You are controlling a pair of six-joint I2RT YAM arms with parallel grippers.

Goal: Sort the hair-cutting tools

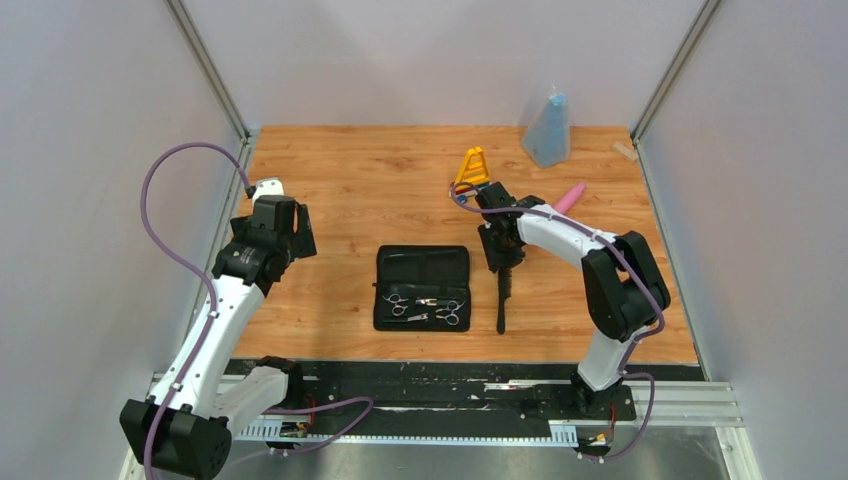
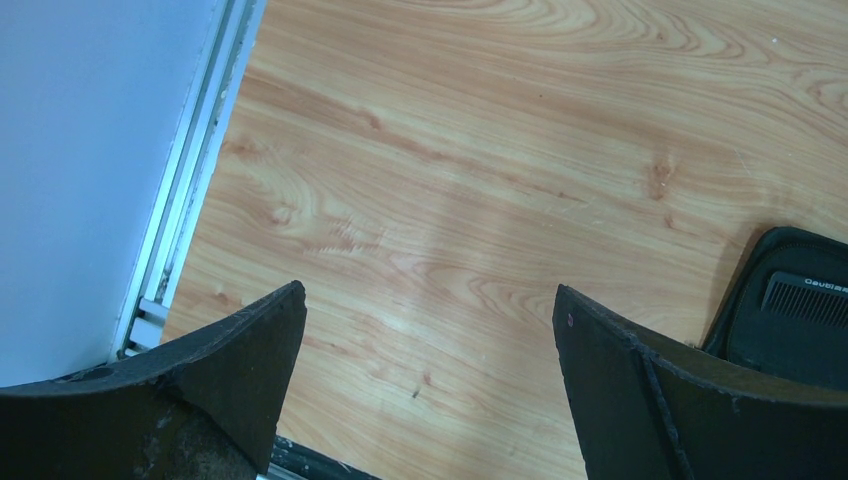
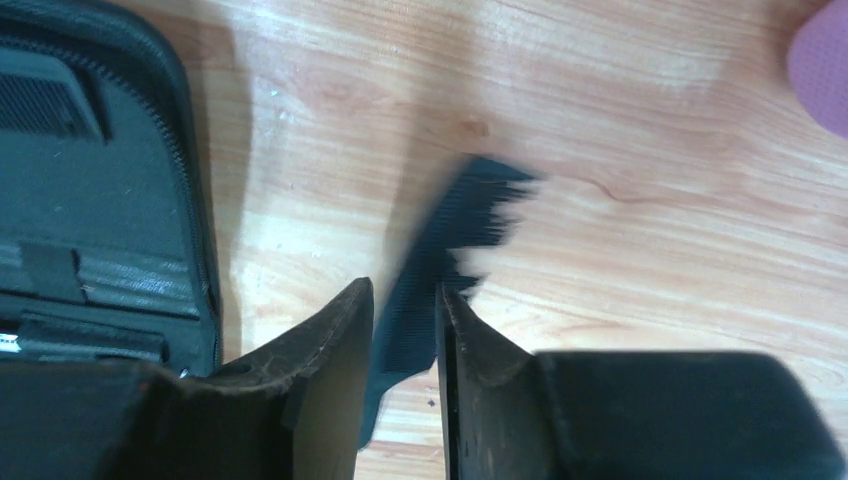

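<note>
My right gripper is part open over the black comb with a handle, just right of the open black case. In the right wrist view the fingers are apart above the comb, which is blurred. Two silver scissors lie in the case's near half. The second black comb sits in the case's far half and also shows in the right wrist view. My left gripper is open and empty over bare wood, left of the case.
A yellow-orange toy stands just behind the right gripper. A pink wand lies to its right and shows in the right wrist view. A blue bag stands at the back right. Grey walls close in both sides.
</note>
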